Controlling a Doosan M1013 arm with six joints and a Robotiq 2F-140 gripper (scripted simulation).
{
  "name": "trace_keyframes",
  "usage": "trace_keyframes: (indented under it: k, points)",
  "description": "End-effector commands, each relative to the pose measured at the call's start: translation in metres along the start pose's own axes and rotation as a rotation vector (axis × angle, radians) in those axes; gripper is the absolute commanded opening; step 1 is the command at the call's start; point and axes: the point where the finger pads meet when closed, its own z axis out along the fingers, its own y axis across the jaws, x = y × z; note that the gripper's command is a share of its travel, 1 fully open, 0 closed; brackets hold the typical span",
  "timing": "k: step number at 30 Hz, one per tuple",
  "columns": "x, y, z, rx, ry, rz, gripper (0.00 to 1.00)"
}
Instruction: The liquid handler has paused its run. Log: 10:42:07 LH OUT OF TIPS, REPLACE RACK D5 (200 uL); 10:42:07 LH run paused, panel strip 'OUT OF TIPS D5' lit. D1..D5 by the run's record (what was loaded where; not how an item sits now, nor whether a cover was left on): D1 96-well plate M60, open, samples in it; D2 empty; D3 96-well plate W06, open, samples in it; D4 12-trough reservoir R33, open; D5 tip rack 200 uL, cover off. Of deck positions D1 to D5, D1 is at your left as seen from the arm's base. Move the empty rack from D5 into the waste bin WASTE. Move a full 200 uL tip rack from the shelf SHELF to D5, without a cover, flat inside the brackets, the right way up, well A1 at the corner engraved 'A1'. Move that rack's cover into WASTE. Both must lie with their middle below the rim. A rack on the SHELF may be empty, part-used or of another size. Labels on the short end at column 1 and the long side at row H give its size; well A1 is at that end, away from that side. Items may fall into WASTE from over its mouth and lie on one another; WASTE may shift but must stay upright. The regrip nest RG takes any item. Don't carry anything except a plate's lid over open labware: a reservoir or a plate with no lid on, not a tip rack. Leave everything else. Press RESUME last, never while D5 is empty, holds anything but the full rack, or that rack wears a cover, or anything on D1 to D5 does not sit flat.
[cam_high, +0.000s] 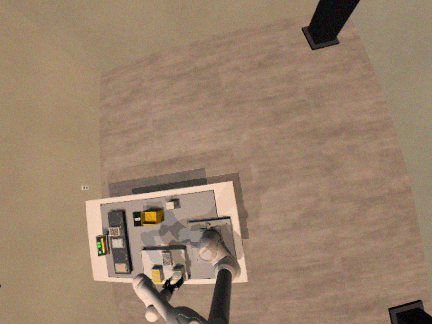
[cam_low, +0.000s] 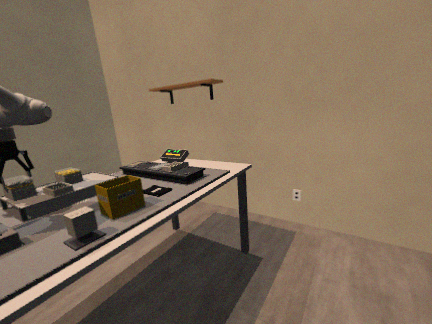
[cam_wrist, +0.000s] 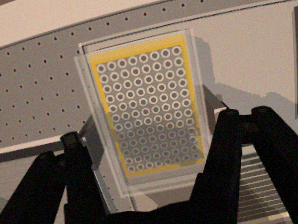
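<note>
Pinching the clear cover over the yellow rack (cam_wrist: 150, 107), your claw (cam_wrist: 150, 165) stands about half spread; the rack's long axis runs away from it, tilted.

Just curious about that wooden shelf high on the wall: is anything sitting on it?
No. The wooden shelf on the wall shows only its bare board and two black brackets.

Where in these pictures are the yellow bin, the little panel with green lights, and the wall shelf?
Yellow bin (cam_low: 119, 199), exterior view, on its front wall.
Panel with green lights (cam_low: 174, 153), exterior view, on its lit face.
Wall shelf (cam_low: 186, 85), exterior view, on the wooden board's front edge.
</note>
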Motion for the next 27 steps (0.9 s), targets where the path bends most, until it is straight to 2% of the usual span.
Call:
trace_keyframes:
  k: [1, 27]
  points:
    - [0.0, 0.0, -0.003, 0.0, 0.0, 0.0, 0.0]
    - [0.0, 0.0, -0.041, 0.0, 0.0, 0.0, 0.0]
